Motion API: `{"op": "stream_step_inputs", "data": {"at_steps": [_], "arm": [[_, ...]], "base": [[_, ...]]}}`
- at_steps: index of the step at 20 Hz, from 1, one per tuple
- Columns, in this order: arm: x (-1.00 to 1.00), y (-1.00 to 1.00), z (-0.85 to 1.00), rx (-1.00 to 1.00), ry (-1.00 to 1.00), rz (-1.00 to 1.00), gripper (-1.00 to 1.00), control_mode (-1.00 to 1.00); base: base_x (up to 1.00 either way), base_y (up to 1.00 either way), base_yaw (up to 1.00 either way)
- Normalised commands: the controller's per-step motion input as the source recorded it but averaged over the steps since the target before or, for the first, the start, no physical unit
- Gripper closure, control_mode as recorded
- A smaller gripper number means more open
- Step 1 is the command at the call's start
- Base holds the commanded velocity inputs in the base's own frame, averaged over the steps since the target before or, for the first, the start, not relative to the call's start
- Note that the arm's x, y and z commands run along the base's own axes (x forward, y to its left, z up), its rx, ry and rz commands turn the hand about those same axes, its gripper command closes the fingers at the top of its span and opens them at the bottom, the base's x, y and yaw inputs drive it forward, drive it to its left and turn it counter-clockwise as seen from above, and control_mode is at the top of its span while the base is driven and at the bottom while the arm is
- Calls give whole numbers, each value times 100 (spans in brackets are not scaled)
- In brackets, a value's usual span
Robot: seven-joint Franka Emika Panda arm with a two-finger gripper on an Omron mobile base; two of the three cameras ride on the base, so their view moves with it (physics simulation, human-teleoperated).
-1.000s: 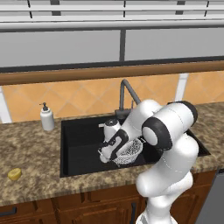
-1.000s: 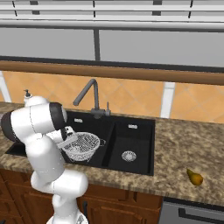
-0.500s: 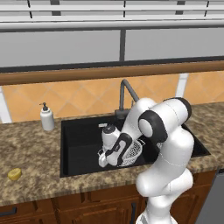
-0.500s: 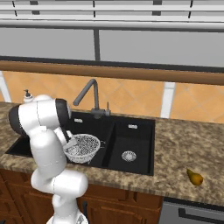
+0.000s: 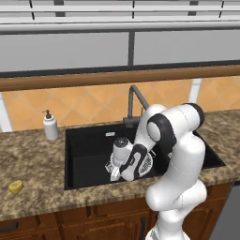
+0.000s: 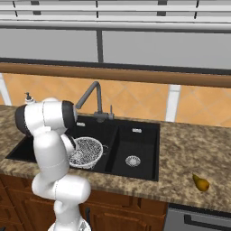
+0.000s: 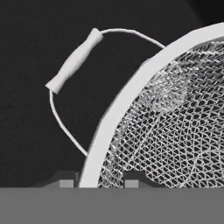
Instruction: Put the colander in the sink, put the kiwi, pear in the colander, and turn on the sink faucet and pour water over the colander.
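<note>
A speckled brown granite counter [image 6: 180, 149] is seen below orange tiles. One whitish-grey mesh colander [image 6: 86, 152] with wire side handles lies in the large basin of the black sink [image 6: 135, 137]. The gripper [image 7: 98, 183] straddles the colander's rim at 6 o'clock in the hand view, fingers slightly apart. One faucet [image 6: 92, 97], one soap bottle [image 5: 50, 126], one pear [image 5: 15, 186] and one kiwi [image 6: 201, 183] are counted.

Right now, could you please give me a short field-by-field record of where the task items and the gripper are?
colander: in the large basin of the sink
gripper: low in the basin, a fingertip on each side of the colander's rim
kiwi: on the counter left of the sink
pear: on the counter right of the sink
sink faucet: behind the sink, no water seen
fruit in colander: none
</note>
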Motion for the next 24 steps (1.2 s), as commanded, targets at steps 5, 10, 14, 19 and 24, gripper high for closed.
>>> {"op": "stream_step_inputs", "data": {"at_steps": [5, 10, 14, 19, 24], "arm": [[2, 0, 0, 0, 0, 5, -100, -100], [2, 0, 10, 0, 0, -1, -100, -100], [2, 17, 82, 0, 0, -17, -100, -100], [-19, 52, 100, 0, 0, -24, -100, -100], [-12, 67, 100, 2, 0, -27, -100, -100]], "base": [[0, 0, 0], [0, 0, 0], [0, 0, 0], [0, 0, 0], [0, 0, 0]]}}
